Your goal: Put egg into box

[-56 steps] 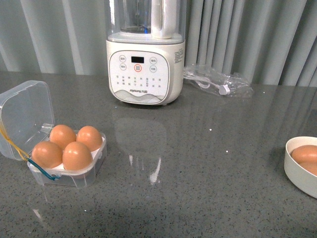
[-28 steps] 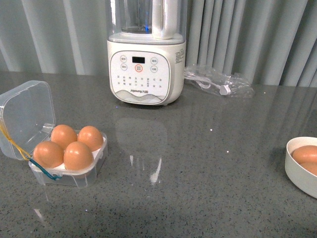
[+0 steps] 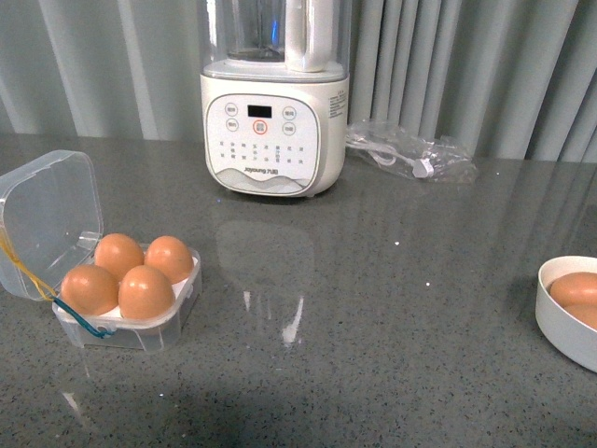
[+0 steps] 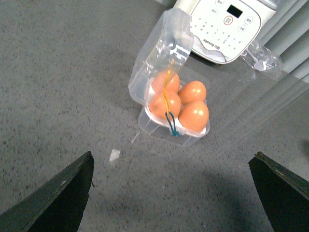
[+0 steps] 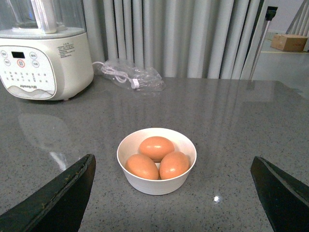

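Observation:
The box (image 3: pixel 126 333) stands open at the front left of the counter, its clear lid (image 3: pixel 51 210) leaning back. Several brown eggs fill its white tray, such as the egg (image 3: pixel 145 292) at the front. In the left wrist view the box (image 4: pixel 159 126) lies ahead of my left gripper (image 4: pixel 174 157), which is open, empty and well short of it. My right gripper (image 5: pixel 172 158) is open and empty, short of a white bowl (image 5: pixel 157 186) with three brown eggs (image 5: pixel 156 148). Neither arm shows in the front view.
A white blender (image 3: pixel 273 121) stands at the back centre, with a bagged cable (image 3: pixel 410 154) to its right. The white bowl (image 3: pixel 560 327) sits at the right edge of the front view. Yellow (image 3: pixel 19 266) and blue (image 3: pixel 79 322) rubber bands hang on the box. Grey curtains close the back.
Nothing on the counter has moved. The front view shifts by a few pixels, and a faint shadow has spread over the counter near its front edge.

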`<state>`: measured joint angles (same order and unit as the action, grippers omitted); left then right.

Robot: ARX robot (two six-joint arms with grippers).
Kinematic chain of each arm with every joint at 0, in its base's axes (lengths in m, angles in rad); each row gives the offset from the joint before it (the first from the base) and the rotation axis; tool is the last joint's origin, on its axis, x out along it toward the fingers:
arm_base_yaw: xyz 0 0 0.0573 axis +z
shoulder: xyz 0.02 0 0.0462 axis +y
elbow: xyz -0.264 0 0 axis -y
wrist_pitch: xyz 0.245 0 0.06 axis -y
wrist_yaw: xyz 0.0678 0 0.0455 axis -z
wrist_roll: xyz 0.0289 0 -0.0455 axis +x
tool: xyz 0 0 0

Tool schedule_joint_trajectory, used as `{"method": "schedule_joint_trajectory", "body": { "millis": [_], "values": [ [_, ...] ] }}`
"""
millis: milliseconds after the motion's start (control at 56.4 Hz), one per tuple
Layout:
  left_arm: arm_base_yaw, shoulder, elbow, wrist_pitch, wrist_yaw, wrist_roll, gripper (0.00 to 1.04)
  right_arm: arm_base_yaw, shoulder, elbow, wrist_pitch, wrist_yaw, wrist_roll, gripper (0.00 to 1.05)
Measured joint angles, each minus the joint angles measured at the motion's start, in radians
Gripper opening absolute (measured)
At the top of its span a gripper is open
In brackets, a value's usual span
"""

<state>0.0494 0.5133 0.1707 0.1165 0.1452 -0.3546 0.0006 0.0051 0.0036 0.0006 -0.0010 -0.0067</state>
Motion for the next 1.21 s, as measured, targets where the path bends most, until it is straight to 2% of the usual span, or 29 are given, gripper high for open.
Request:
{"method": "schedule_joint_trajectory", "body": {
  "millis": [142, 266, 550, 727, 904, 1205],
  "values": [
    [0.119, 0.335, 0.105, 0.278, 0.073, 0.053, 0.98, 0.000, 0.000, 0.000, 0.000, 0.000, 0.000, 0.97],
    [0.192, 0.599, 0.247, 0.394, 0.080, 0.094, 0.98, 0.000, 0.000, 0.000, 0.000, 0.000, 0.000, 0.97],
    [0.252, 0.921, 0.497, 0.401, 0.123, 0.135, 0.98, 0.000, 0.000, 0.000, 0.000, 0.000, 0.000, 0.97],
    [0.254, 1.054, 0.613, 0.378, 0.095, 0.188, 0.98, 0.000, 0.000, 0.000, 0.000, 0.000, 0.000, 0.97],
    [0.260, 1.156, 0.643, 0.381, 0.048, 0.261, 0.98, 0.000, 0.000, 0.000, 0.000, 0.000, 0.000, 0.97],
    [0.233, 1.157, 0.623, 0.415, 0.047, 0.286, 0.98, 0.000, 0.000, 0.000, 0.000, 0.000, 0.000, 0.97]
  ]
}}
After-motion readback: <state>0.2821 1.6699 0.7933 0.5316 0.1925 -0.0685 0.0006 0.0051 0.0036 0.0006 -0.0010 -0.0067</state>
